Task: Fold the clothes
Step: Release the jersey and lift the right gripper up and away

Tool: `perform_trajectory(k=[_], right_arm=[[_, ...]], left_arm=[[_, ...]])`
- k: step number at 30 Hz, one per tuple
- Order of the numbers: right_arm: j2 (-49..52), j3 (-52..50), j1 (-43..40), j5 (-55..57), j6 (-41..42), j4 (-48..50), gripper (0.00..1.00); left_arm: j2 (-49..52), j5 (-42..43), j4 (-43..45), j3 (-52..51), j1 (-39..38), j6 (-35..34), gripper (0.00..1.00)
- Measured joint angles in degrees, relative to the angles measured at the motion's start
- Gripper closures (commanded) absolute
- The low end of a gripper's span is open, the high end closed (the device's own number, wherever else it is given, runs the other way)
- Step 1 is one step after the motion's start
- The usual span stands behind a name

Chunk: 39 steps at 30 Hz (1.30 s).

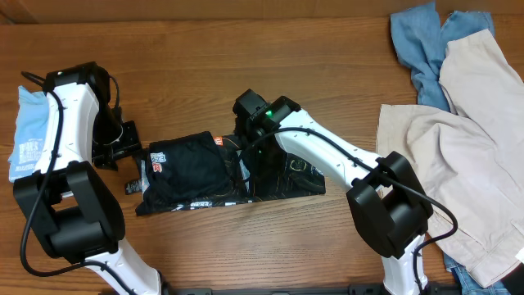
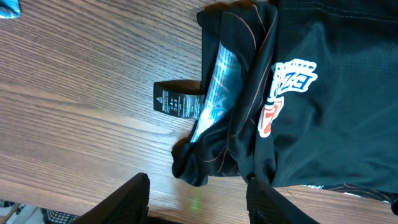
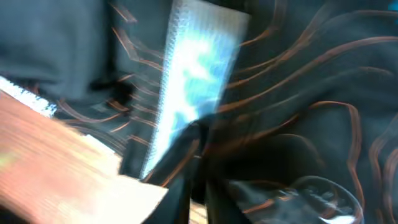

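The wooden counter carries everything. A beige garment sprawls loose over its right end, with a crumpled blue garment at the far right corner, partly under the beige one. The black garment, marked with thin orange lines, lies partly folded into a long bundle in the middle of the counter. A pale blue cloth sits at the left edge, half hidden by the left arm.

The right hand is down on the middle of the black garment. Its own camera is blurred, showing only dark fabric and a shiny bluish strip, so I cannot tell whether it grips anything.

The left hand is half open and holds nothing, at the garment's left end. One finger is right at the fabric's edge, the other over bare wood. A white and red logo faces up, and a small black label sticks out flat onto the wood.
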Motion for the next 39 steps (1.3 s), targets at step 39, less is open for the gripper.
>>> perform_trajectory(k=[39], right_arm=[[-14.58, 3.78, -12.35, 19.63, 9.86, -6.34, 0.53]], left_arm=[[-0.22, 1.97, 11.61, -13.92, 0.02, 0.02, 0.24]])
